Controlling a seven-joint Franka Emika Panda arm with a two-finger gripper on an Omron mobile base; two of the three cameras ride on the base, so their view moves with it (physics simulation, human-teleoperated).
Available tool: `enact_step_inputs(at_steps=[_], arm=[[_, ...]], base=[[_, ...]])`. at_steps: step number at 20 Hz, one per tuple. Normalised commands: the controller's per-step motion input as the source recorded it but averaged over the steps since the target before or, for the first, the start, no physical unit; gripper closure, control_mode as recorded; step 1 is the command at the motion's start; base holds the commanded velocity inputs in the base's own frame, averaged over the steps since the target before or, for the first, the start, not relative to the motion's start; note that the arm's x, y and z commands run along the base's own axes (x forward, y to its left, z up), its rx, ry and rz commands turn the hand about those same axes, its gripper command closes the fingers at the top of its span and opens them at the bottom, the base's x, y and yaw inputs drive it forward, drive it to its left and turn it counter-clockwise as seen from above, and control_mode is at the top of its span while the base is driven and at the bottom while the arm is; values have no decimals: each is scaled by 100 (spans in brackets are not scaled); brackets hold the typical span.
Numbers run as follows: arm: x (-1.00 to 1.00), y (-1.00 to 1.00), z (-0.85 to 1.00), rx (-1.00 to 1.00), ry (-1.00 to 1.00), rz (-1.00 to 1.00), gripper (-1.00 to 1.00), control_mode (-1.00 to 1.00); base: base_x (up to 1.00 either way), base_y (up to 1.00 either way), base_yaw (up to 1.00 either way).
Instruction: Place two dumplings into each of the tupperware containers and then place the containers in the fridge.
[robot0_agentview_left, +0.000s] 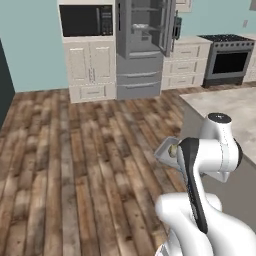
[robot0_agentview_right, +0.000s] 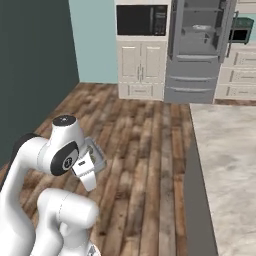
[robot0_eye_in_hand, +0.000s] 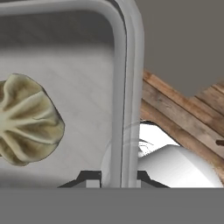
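My gripper (robot0_eye_in_hand: 119, 179) is shut on the raised rim (robot0_eye_in_hand: 127, 87) of a light-grey tupperware container, one finger on each side of the wall. One pleated beige dumpling (robot0_eye_in_hand: 27, 119) lies on the container's floor at the left; the rest of the inside is cut off. In the base views the container (robot0_agentview_left: 164, 151) (robot0_agentview_right: 96, 156) hangs tilted beside the folded arm, above the wooden floor. The fridge (robot0_agentview_left: 142, 47) (robot0_agentview_right: 200, 45) stands far ahead across the floor with its upper door open and grey shelves showing. A pale flat thing (robot0_agentview_right: 202, 27) rests on one shelf.
A grey stone counter (robot0_agentview_left: 225, 107) (robot0_agentview_right: 225, 150) runs along the right, close to the arm. A black microwave (robot0_agentview_left: 86, 20) sits in white cabinets left of the fridge and a stove (robot0_agentview_left: 229, 56) to its right. A dark wall (robot0_agentview_right: 30, 75) bounds the left.
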Motion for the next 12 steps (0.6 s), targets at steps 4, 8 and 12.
enact_step_inputs(at_steps=[4,8,12], arm=[[0,0,0,0,0,0,100,100],[0,0,0,0,0,0,100,100],[0,0,0,0,0,0,100,100]], base=[[100,2,-13],[100,0,-13],[100,3,-15]])
